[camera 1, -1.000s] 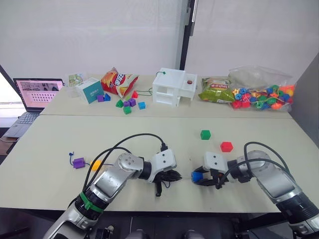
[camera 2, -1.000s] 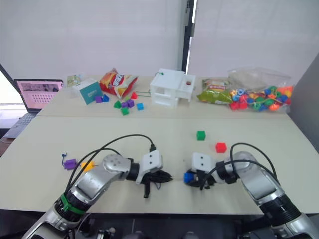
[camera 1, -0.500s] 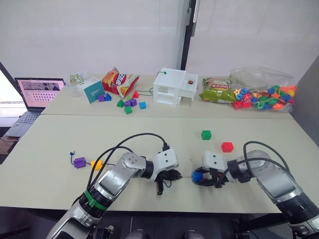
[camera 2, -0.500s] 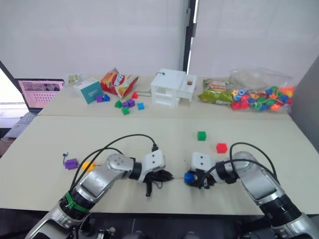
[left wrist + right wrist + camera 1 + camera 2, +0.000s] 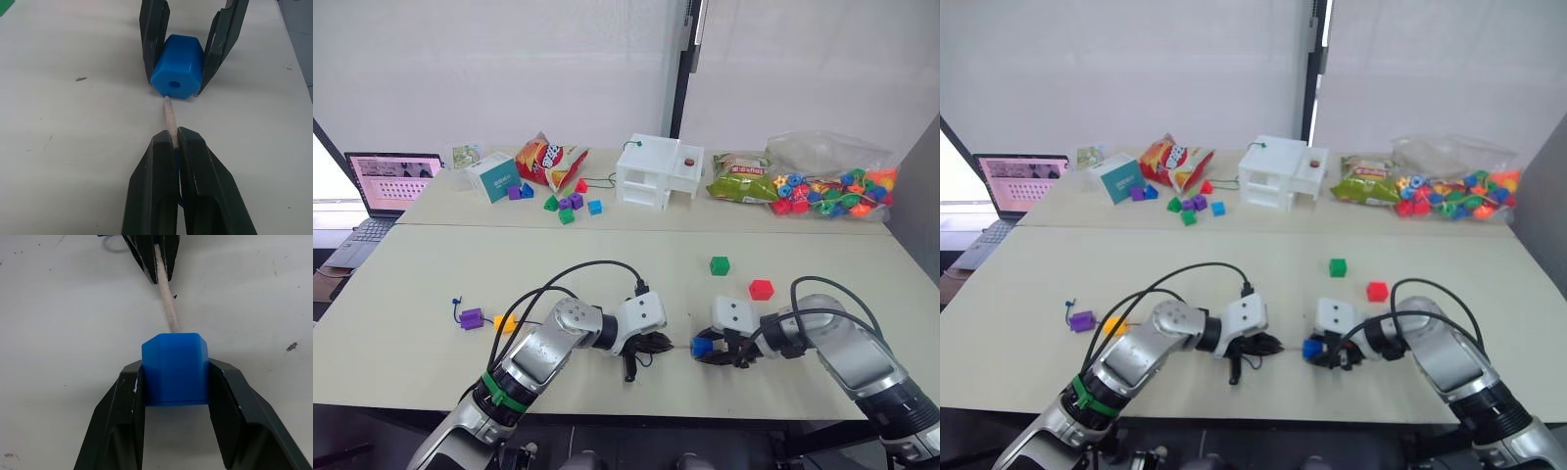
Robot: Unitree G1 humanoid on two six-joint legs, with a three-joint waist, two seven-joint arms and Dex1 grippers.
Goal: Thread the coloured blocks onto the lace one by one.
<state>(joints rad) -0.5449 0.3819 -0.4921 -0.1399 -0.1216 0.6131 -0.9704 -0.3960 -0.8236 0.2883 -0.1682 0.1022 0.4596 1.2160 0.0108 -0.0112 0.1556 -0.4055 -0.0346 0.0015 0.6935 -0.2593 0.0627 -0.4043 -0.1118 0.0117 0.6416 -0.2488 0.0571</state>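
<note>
My right gripper [image 5: 710, 350] is shut on the blue block [image 5: 174, 367], holding it just above the table with its hole facing my left gripper. My left gripper [image 5: 172, 139] is shut on the lace's stiff pale tip [image 5: 170, 117]. The tip's end touches the blue block's face [image 5: 176, 73] right below the hole. The lace's dark-blue end [image 5: 456, 304] lies at the left by the purple block [image 5: 469, 318] and the yellow-orange block [image 5: 503, 322]. The green block [image 5: 719, 265] and red block [image 5: 761, 289] sit beyond my right gripper.
A laptop stands beyond the table's left edge. On the back table stand a teal box [image 5: 494, 178], a snack bag [image 5: 548, 160], several small blocks [image 5: 566, 206], a white toy house [image 5: 658, 172], a green packet [image 5: 739, 178] and a clear bag of beads [image 5: 827, 186].
My left gripper has edged a little to the right with the lace tip, closing on the blue block. The right gripper has barely moved.
</note>
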